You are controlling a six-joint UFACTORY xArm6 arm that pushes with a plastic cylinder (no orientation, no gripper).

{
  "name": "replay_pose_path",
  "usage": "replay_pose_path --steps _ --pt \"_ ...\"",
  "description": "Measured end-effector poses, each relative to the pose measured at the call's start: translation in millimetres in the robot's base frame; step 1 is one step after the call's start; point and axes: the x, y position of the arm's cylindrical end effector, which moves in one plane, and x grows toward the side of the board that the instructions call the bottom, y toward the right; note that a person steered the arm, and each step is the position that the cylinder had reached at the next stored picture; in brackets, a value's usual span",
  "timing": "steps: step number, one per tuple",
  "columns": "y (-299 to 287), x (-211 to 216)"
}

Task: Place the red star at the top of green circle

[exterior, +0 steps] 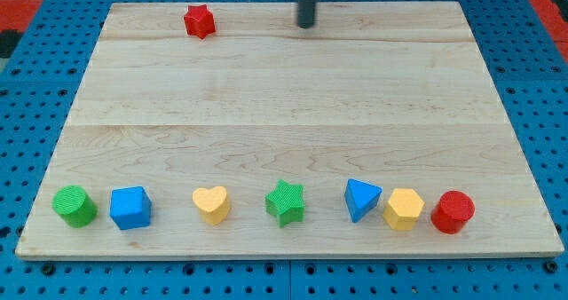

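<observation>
So no pincer on this rig, just my tip (306,24), a plain rod end with nothing to open or close, moving near the board's (284,87) top edge. Red star (200,20) sits well off to its left at the same height. Green circle (74,206) is far down-left of my tip, just beside the blue cube (130,208), bottom row.

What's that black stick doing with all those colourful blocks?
That stick is a robot arm's dark rod, and my tip pushes blocks across the wooden board. Its job is to put the small red star block just above the green circle block. Right now my tip is moving near the view's top edge, to the right of the red star and not touching it. The green circle waits far away at the bottom left.
</observation>
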Motion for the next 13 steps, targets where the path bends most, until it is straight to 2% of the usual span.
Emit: replay_pose_path --steps 2,3,4,5,6,7,8,9,11,12,13 --pt "-136.0 24.1" --pt "-114.2 7.5" --pt "-125.3 -30.9" --pt "-160.0 -5.8" --pt "-169.1 64.9" --pt "-178.7 94.7" --pt "-144.4 49.0" --pt "-212.2 38.3" --pt "-243.5 132.2" --pt "-248.3 62.2" --pt "-229.9 87.8"
